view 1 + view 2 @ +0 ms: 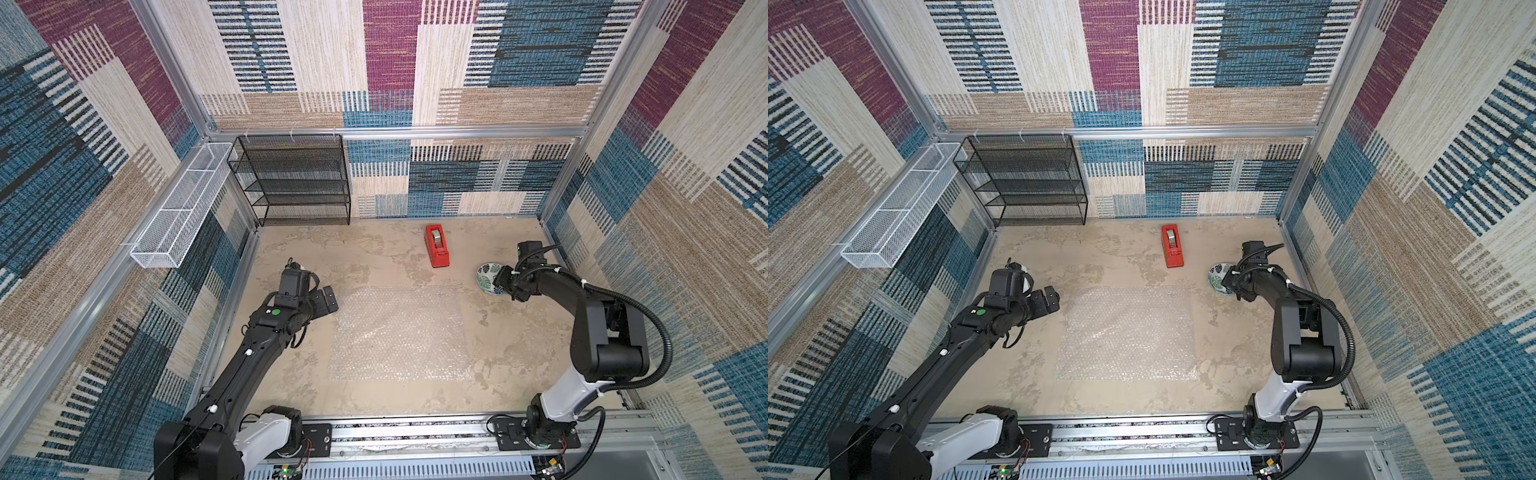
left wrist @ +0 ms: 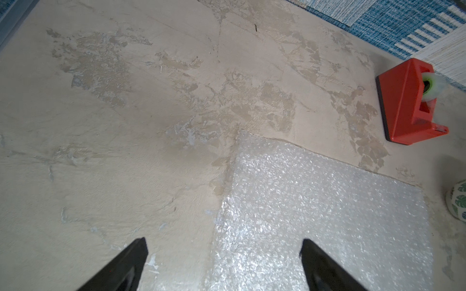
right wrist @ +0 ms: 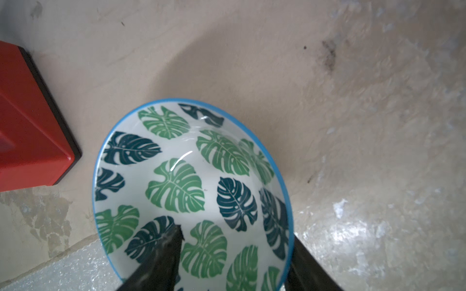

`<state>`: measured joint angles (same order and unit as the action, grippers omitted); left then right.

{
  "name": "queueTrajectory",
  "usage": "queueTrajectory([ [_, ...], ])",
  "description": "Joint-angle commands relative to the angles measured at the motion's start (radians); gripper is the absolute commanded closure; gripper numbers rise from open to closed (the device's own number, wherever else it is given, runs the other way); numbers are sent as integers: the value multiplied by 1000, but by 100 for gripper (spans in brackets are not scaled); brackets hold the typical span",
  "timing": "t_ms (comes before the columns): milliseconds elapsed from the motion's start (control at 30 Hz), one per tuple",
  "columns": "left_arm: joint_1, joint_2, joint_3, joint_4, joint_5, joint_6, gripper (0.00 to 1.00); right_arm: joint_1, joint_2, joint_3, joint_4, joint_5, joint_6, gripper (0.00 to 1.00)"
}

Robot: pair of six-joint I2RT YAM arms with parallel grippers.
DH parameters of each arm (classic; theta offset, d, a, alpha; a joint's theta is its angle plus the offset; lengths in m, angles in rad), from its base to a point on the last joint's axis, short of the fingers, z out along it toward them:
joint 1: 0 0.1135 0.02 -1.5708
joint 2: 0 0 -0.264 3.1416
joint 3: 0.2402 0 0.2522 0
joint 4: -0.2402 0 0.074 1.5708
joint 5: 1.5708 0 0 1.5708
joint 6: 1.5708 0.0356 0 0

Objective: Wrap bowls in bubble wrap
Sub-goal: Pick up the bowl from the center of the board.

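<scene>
The step now is picking up the bowl (image 3: 176, 186). It sits on the desk (image 1: 374, 257), just off the wrap (image 1: 401, 332), near the red tape holder (image 1: 437, 246). The right tool (image 3: 237, 231) has one finger inside the bowl and one outside the rim. There is a gap, so it is open and not pinching yet. The left tool (image 2: 224, 240) hangs wide open by the wrap's edge, holding nothing. Next, I think, the right tool must pinch the rim, lift, and set the bowl mid-wrap.

The bowl (image 3: 191, 176) is white with green and teal leaves and a blue rim, the tape dispenser (image 1: 436, 246) red.
</scene>
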<state>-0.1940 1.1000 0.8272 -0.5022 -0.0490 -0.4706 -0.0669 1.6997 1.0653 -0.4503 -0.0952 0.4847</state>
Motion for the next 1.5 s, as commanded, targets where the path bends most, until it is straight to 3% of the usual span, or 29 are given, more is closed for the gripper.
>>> queueTrajectory([
  [0, 1, -30, -16, 42, 3, 14, 0, -2, 17, 6, 11, -13, -6, 42],
  [400, 1, -72, -3, -2, -52, -4, 0, -4, 43, -15, 57, -39, -14, 72],
  [667, 1, -80, -2, -38, -118, -61, 0, -4, 23, -33, 77, -63, -37, 82],
  [800, 1, -86, 3, -58, -152, -82, 0, -4, 18, -17, 73, -88, -56, 96],
  [900, 2, -80, 21, -71, -142, -73, 0, -4, 11, 6, 59, -110, -69, 100],
  [1233, 2, -87, 37, -89, -66, -70, 0, 20, -100, 22, -26, -227, -83, 100],
  [1467, 1, -27, 75, -116, 25, -72, 0, 233, -196, 22, -97, -219, 8, 100],
])
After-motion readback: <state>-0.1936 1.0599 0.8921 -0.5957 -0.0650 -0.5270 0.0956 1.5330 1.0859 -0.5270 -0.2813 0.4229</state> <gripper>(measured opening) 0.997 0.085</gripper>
